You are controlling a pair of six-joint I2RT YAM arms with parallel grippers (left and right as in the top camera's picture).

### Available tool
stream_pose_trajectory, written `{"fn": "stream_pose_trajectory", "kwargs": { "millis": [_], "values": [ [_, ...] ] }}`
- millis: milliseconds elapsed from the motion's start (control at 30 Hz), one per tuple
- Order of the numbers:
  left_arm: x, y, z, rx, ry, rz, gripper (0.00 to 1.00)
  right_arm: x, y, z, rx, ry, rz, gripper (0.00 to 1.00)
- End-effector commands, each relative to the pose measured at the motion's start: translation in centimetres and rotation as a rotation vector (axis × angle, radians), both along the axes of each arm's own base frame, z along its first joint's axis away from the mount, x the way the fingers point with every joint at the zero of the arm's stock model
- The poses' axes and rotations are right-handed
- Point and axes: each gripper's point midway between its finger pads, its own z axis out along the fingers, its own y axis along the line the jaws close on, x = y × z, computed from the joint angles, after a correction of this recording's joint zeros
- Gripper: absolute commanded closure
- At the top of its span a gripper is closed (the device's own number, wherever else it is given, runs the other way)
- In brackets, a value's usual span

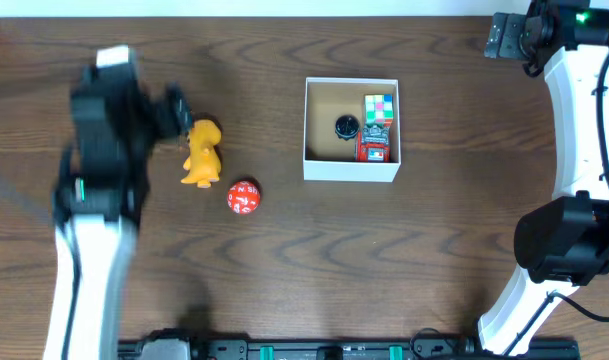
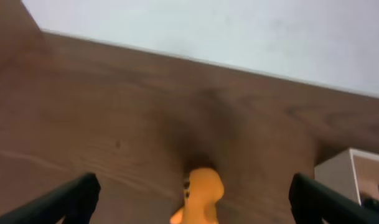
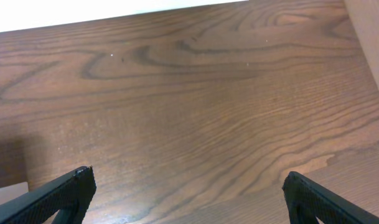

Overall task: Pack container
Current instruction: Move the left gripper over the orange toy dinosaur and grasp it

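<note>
Three items sit in your container (image 1: pixel 350 171), right of bench (image 1: pixel 384 250) centre: colour cube (image 1: pixel 380 108), black round piece (image 1: pixel 346 127), red toy (image 1: pixel 375 149). Yellow dinosaur (image 1: pixel 201 152) and red ball (image 1: pixel 243 197) lie to its left. Your left fingers (image 2: pixel 77 196) are spread wide by the dinosaur; right fingers (image 3: pixel 68 193) spread, empty.

On my worktop (image 1: pixel 384 260) the container (image 1: pixel 351 172) sits right of centre. Inside it, a puzzle cube (image 1: pixel 380 108) lies in the far right corner, with another toy (image 1: pixel 376 148) just in front of it and a round object (image 1: pixel 346 127) to their left. Well left of the container lies a toy dinosaur (image 1: pixel 201 152), with a small ball (image 1: pixel 243 197) near its front right. My left tool (image 1: pixel 177 115) is just to its left.
</note>
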Motion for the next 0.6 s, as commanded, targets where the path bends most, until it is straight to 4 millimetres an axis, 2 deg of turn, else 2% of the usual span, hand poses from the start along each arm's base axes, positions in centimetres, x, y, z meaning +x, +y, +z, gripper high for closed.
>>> {"fn": "stream_pose_trajectory", "kwargs": {
  "millis": [0,100,200,333,467,567],
  "values": [
    [5.2,-1.0,-0.4,-0.018,0.07,-0.055,0.02,0.0,-0.3,-0.2,0.009,-0.001,-0.018,0.01],
    [8.3,-2.1,-2.7,-0.057,0.109,-0.107,0.02,0.0,-0.3,-0.2,0.009,0.0,-0.018,0.01],
    [9.7,-2.9,-5.6,-0.092,0.157,-0.143,0.02,0.0,-0.3,-0.2,0.009,0.0,-0.018,0.01],
    [9.3,-3.2,-9.6,-0.112,0.278,-0.151,0.02,0.0,-0.3,-0.2,0.009,0.0,-0.018,0.01],
    [8.0,-3.2,-13.9,-0.125,0.432,-0.142,0.02,0.0,-0.3,-0.2,0.009,0.0,-0.018,0.01],
    [7.1,-3.1,-16.3,-0.129,0.518,-0.135,0.02,0.0,-0.3,-0.2,0.009,0.0,-0.018,0.01]
  ]
}}
